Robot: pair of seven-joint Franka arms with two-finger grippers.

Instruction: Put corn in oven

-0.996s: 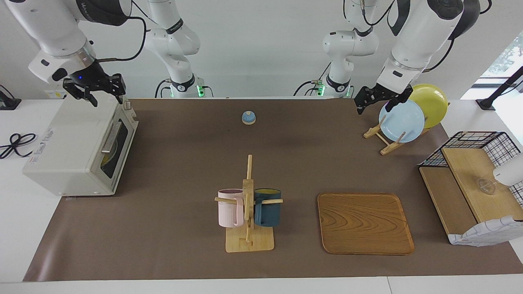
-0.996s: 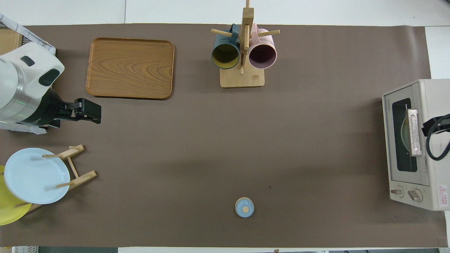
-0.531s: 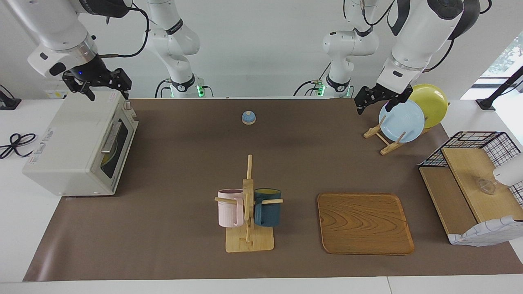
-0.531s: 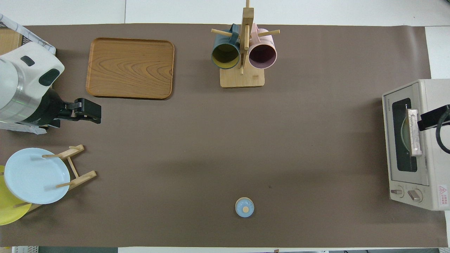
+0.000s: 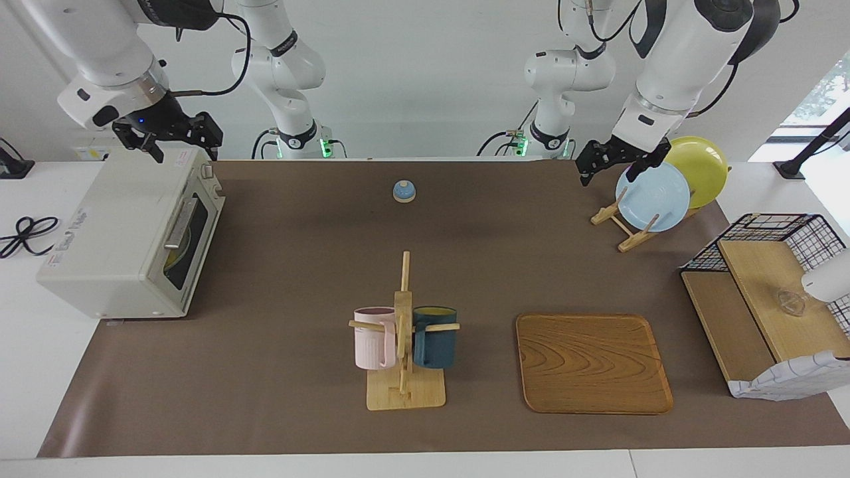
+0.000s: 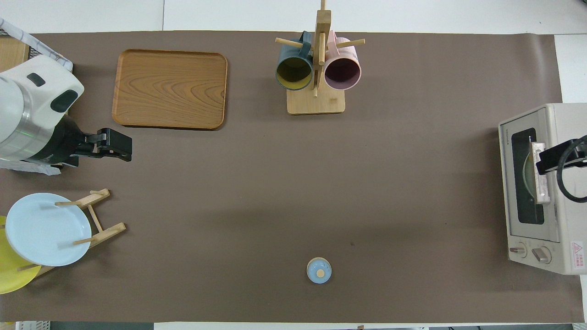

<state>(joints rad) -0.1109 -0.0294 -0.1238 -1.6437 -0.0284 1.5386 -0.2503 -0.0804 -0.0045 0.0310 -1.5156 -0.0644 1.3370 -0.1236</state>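
The off-white oven (image 5: 119,232) stands at the right arm's end of the table with its door shut and its bar handle (image 5: 180,224) facing the table's middle. Through the dark glass a yellow sliver shows, the corn (image 5: 174,257), mostly hidden; it is also faint behind the window of the oven (image 6: 562,133) from overhead. My right gripper (image 5: 182,143) hangs open and holds nothing, above the middle of the oven's top, near the door handle. One of its fingers (image 6: 550,159) shows over the handle. My left gripper (image 5: 606,174) waits open above the table between the plate rack and the wooden tray, holding nothing.
A mug rack (image 5: 404,332) with a pink and a dark blue mug stands mid-table, a wooden tray (image 5: 593,363) beside it. A plate rack holds a blue plate (image 5: 653,197) and a yellow plate (image 5: 697,171). A small blue lid (image 5: 404,191) lies near the robots. A wire shelf (image 5: 764,299) stands at the left arm's end.
My right gripper has risen a little off the oven's top and drifted toward the door side. The left arm and everything on the table have stayed put.
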